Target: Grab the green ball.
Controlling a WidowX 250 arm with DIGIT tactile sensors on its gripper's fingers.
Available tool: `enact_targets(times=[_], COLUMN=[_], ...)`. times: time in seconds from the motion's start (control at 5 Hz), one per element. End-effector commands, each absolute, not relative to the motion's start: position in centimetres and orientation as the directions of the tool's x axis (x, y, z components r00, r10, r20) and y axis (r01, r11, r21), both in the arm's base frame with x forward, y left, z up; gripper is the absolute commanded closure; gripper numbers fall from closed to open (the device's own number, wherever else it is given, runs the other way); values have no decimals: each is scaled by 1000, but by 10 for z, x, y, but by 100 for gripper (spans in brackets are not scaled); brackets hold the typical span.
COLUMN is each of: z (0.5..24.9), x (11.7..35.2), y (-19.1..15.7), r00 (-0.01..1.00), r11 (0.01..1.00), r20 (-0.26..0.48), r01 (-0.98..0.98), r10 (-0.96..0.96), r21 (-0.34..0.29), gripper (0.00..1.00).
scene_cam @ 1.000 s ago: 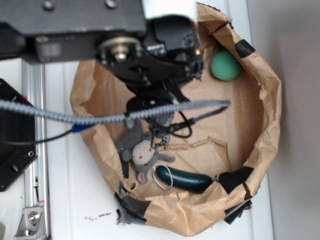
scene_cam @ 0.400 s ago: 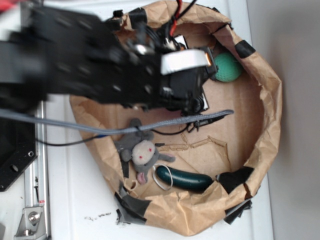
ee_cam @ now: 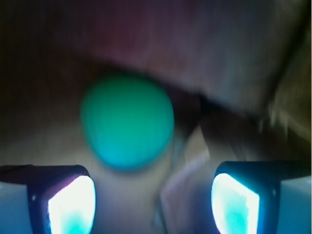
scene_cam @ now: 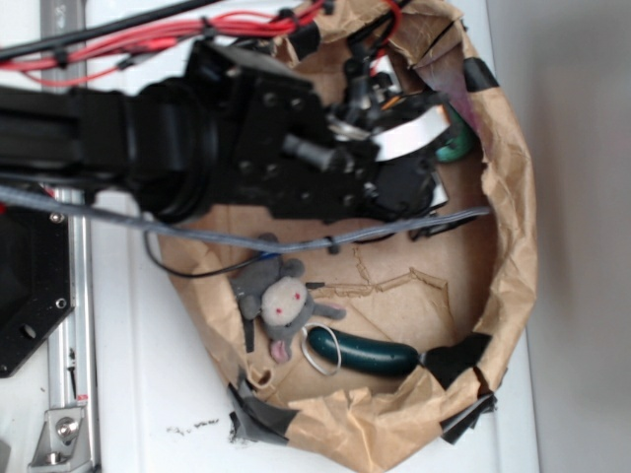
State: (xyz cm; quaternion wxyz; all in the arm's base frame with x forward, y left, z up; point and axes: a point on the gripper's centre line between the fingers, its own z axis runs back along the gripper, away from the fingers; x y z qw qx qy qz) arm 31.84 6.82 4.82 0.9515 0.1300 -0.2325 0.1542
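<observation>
Right now I am holding the fingers (ee_cam: 153, 200) spread wide and empty, with the green ball (ee_cam: 127, 121) lying just ahead of them, nearer the left one, tucked against the wall of the paper bag (scene_cam: 513, 246). Closing off-centre, I am risking a nudge that rolls it along the wall. I am also judging that the crumpled paper could snag one fingertip.

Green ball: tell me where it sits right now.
The green ball fills the wrist view ahead of the open gripper; from outside it peeks from the paper bag's top-right corner.
</observation>
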Motion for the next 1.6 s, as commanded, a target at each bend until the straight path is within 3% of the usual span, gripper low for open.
enact_targets(times=[0.0, 0.2, 0.4, 0.6, 0.8, 1.0, 1.2, 1.4], z=[90, 78, 57, 54, 75, 109, 151, 169], x=[343, 351, 354, 349, 336, 310, 278, 268], y=[95, 94, 98, 96, 83, 67, 60, 56], r00=[799, 819, 836, 843, 839, 848, 873, 941], r11=[927, 933, 914, 911, 925, 946, 973, 986], r20=[560, 540, 496, 475, 486, 487, 457, 304], r01=[-348, -325, -363, -374, -353, -301, -225, -163], r10=[217, 196, 234, 254, 246, 208, 173, 151], r21=[138, 154, 180, 176, 140, 120, 61, 16], gripper=[0, 0, 100, 100, 100, 100, 100, 100])
